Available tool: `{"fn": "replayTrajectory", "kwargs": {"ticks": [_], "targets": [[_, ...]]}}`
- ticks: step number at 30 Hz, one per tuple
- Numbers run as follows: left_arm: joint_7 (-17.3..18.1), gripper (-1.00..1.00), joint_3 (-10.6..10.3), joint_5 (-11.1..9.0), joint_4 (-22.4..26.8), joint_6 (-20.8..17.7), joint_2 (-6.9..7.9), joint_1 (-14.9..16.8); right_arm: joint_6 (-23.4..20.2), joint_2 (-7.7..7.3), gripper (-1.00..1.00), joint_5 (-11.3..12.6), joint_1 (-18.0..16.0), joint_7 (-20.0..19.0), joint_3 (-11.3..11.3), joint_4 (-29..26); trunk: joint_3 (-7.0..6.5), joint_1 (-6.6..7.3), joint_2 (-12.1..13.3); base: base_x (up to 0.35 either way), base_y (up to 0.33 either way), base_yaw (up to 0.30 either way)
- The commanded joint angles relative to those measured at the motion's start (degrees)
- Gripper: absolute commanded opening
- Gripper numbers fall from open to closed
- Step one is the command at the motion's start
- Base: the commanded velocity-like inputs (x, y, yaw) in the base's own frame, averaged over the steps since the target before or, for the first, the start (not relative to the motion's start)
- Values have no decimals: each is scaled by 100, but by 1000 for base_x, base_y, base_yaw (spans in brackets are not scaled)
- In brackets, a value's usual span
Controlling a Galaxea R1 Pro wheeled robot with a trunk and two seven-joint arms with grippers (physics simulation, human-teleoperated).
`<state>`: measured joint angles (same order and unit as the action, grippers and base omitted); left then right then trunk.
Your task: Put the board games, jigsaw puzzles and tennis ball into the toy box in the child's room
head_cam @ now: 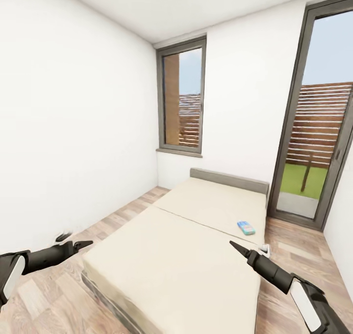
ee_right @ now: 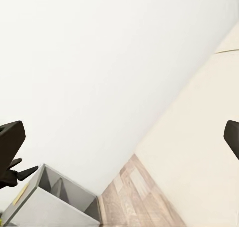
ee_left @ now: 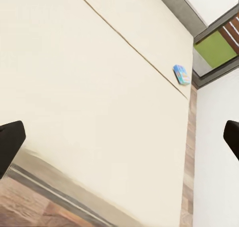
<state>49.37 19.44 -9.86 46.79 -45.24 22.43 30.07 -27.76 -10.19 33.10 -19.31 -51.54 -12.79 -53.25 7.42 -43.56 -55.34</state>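
- This is a bedroom in a home: a wide low bed (head_cam: 196,236) with a plain beige mattress and a grey headboard (head_cam: 229,179) takes most of the room.
- The walls are white and the floor (head_cam: 294,246) is of wood planks.
- A narrow window (head_cam: 182,99) and a glass door (head_cam: 318,123) look to a garden with grass and a wooden fence.

Bed (head_cam: 171,255): near end runs off the head view's lower edge.

Board game (head_cam: 246,227): small blue box on the mattress by the bed's right side — print too small to read in the head view and in the left wrist view (ee_left: 181,74).

Small white shape (head_cam: 265,249) at the bed's right edge in the head view — part of my right gripper.

Left gripper (ee_left: 119,139) and right gripper (ee_right: 119,142): only dark fingertips show at the wrist frames' side edges.

Grey shelving unit (ee_right: 55,202): cropped at the frame corner.
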Motion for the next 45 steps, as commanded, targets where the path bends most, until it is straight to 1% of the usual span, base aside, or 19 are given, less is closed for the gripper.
{"fn": "replayTrajectory", "kwargs": {"ticks": [1, 8, 22, 45], "targets": [[13, 100, 7, -7, -3, -29, -2, 7, -46, -1, 100, 38, -3, -5, -4, -1, 9, -1, -7, 0, 0, 292], [17, 100, 7, -7, -3, -29, 3, 7, -46, -1, 100, 38, -3, -3, -4, -1, 9, -1, -7, 0, -19, 292], [20, 100, 13, -7, -3, -29, 9, 7, -46, -1, 100, 38, -3, -4, -4, -1, 10, -1, -7, 0, -153, 292], [20, 100, 9, -7, -3, -29, 9, 7, -46, -1, 100, 38, -3, 1, 33, -1, 55, -1, -7, -19, -29, 292]]}}
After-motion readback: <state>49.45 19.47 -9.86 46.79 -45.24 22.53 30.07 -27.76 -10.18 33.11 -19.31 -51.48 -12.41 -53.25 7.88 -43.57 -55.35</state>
